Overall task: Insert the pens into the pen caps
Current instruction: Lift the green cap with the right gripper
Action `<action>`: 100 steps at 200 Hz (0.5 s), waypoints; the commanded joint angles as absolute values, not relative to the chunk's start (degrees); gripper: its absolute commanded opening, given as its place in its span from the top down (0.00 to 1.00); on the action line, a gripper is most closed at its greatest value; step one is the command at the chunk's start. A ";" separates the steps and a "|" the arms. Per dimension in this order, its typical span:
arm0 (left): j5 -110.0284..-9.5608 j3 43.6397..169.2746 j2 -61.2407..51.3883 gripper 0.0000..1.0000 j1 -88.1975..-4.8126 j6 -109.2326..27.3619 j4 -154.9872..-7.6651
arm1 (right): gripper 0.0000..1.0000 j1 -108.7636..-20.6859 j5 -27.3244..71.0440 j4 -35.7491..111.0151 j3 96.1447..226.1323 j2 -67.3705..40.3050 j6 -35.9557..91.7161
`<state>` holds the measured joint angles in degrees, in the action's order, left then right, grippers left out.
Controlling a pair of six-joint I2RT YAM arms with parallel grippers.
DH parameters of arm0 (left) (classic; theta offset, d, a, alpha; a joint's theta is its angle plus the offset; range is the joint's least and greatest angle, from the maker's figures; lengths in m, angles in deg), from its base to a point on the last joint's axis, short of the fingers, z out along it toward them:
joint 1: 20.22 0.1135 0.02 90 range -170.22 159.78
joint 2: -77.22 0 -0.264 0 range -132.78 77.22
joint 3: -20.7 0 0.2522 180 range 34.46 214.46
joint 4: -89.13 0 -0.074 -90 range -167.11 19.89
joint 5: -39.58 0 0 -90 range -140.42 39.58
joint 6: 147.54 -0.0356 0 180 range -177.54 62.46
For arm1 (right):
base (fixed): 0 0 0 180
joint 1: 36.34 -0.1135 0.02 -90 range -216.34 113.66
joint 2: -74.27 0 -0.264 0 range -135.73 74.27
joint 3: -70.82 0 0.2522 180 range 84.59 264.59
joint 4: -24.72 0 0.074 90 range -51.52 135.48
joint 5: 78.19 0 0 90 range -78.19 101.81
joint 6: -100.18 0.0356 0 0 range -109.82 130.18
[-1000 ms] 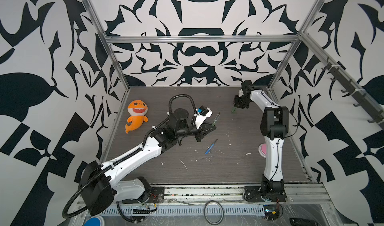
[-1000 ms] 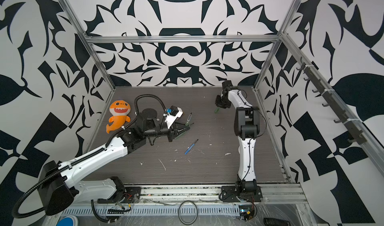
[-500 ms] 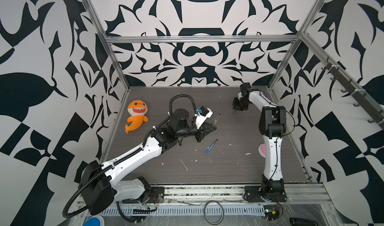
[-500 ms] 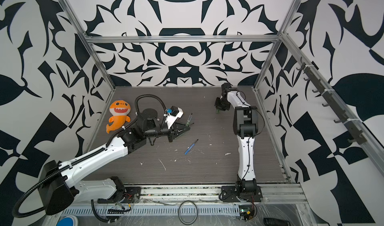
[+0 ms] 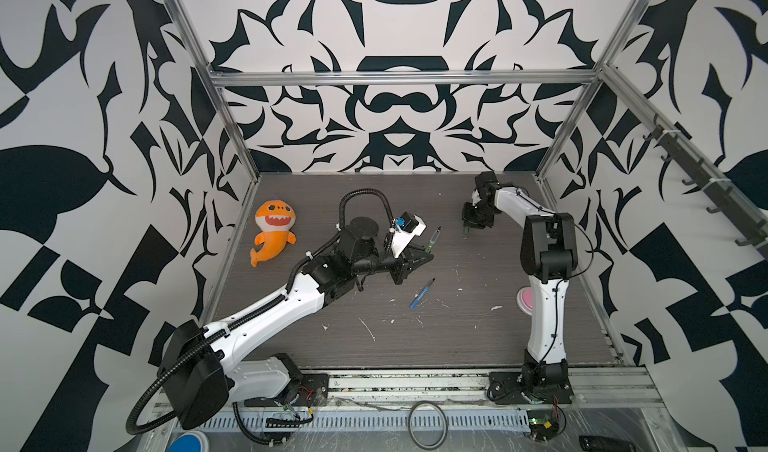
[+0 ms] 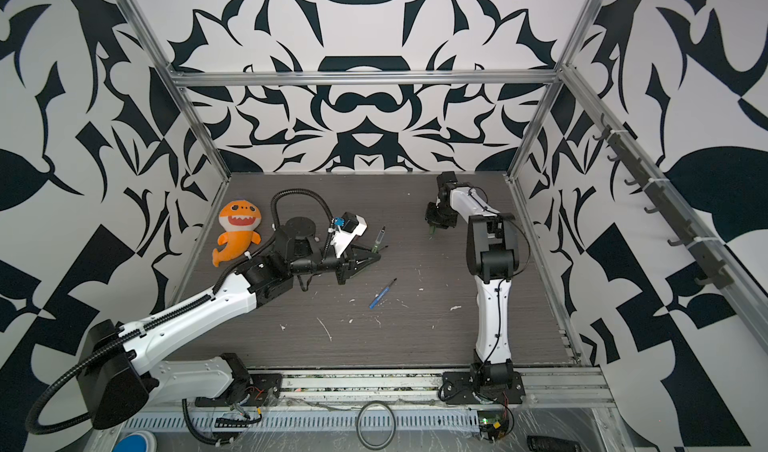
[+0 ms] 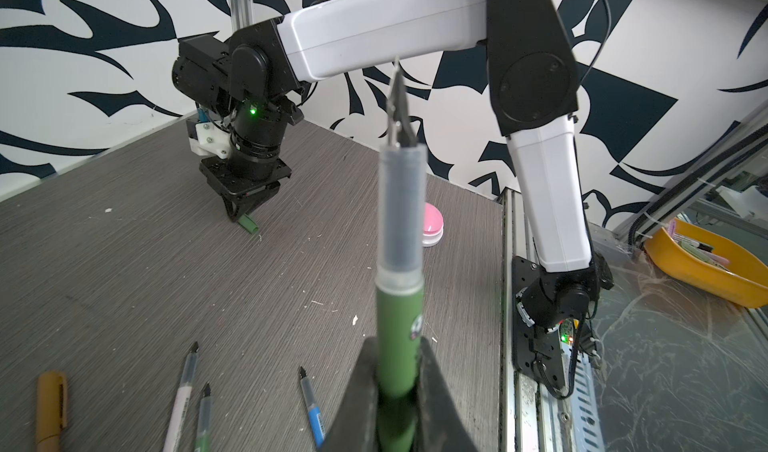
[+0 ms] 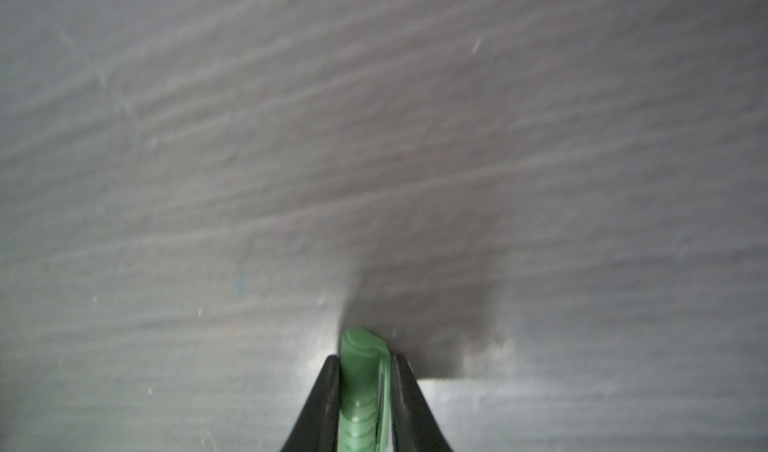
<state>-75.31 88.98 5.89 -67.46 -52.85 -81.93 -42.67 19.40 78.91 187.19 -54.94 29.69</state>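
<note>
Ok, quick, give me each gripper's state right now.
Left gripper: closed, holding the green pen.
Right gripper: closed, holding the green pen cap.

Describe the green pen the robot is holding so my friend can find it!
Find the grey table, then the left gripper over its middle. The green pen sticks out from its shut jaws, dark tip forward. The other pens lie flat on the table; only this one is lifted.

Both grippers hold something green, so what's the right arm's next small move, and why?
Probably raise the right gripper and carry its green cap toward the green pen: the cap sits clamped low by the tabletop, apart from the bare-tipped pen in the left gripper.
</note>
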 commanded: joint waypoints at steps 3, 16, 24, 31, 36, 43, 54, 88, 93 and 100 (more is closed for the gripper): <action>-76.43 91.08 5.67 0.91 -67.59 -52.68 -81.85 | 0.78 -43.94 16.93 77.76 183.89 -50.10 28.66; -76.44 91.11 5.67 0.91 -67.67 -52.62 -81.93 | 0.78 -44.74 16.33 77.56 181.77 -48.33 28.27; -76.40 91.12 5.67 0.91 -67.68 -52.65 -81.88 | 0.78 -45.69 15.31 77.06 179.78 -46.94 28.10; -76.44 91.13 5.70 0.91 -67.68 -52.57 -81.94 | 0.78 -46.51 14.74 76.77 177.74 -45.79 27.86; -76.44 91.11 5.76 0.91 -67.72 -52.55 -81.94 | 0.78 -47.11 14.40 76.65 176.67 -45.08 27.63; -76.44 91.10 5.76 0.91 -67.70 -52.53 -81.93 | 0.78 -48.10 13.84 76.28 174.23 -43.88 27.36; -76.47 91.06 5.74 0.91 -67.75 -52.45 -82.01 | 0.78 -49.69 12.62 75.71 170.29 -42.16 27.13; -76.61 91.00 5.55 0.91 -68.09 -52.30 -82.07 | 0.77 -51.45 14.90 72.38 160.21 -37.48 27.79; -76.56 91.04 5.58 0.91 -68.12 -52.31 -82.05 | 0.75 -51.50 16.91 71.82 159.11 -36.82 27.46; -76.51 91.06 5.59 0.91 -68.12 -52.30 -81.96 | 0.72 -51.49 19.78 71.20 158.07 -35.91 26.96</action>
<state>-75.53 88.98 5.78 -67.59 -52.57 -81.93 -51.48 14.77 73.29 162.49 -39.38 27.98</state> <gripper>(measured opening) 0.142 0.237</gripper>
